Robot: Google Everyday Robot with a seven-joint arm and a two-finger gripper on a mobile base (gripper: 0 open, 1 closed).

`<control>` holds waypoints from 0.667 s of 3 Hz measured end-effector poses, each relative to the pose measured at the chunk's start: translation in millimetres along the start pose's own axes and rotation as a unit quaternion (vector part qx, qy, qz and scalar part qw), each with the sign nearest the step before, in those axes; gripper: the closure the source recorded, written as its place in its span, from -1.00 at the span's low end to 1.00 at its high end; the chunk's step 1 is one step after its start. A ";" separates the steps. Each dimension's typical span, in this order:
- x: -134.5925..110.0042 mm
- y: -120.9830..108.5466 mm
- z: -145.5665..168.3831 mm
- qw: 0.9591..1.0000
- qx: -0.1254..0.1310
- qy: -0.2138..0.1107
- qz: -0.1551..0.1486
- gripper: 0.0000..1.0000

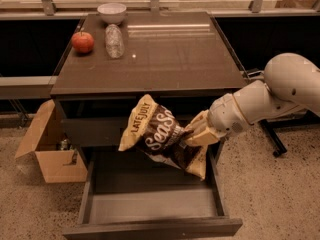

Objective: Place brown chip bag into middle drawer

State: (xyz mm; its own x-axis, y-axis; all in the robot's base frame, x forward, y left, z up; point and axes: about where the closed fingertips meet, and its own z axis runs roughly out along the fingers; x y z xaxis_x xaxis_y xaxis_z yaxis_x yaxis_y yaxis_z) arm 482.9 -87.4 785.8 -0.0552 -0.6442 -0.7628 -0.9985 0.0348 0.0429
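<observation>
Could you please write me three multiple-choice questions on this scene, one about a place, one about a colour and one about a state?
1. Where is the crinkled dark brown chip bag with white lettering?
A) lying on the cabinet top
B) in the air above the open drawer
C) on the floor

2. What colour is the round apple on the dark cabinet top?
A) green
B) red
C) yellow

3. In what state is the wide dark grey-brown drawer below the bag?
A) pulled open
B) pushed shut
C) taken out of the cabinet

Answers:
1 B: the gripper, in front of the cabinet, holds the bag by its right end with the jaws closed on it, above the drawer.
2 B: the apple at the back left corner is red.
3 A: the drawer's lighter grey floor shows.
</observation>
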 end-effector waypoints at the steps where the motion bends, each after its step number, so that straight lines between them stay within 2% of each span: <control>1: 4.4 -0.4 3.4 1.000 0.000 0.004 0.003 1.00; 2: 57.8 1.4 33.1 0.999 -0.004 0.013 0.031 1.00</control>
State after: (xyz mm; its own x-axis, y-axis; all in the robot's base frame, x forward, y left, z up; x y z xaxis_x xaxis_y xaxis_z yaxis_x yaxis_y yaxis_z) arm 478.3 -99.4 720.4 -0.1160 -0.6602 -0.7421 -0.9932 0.0689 0.0940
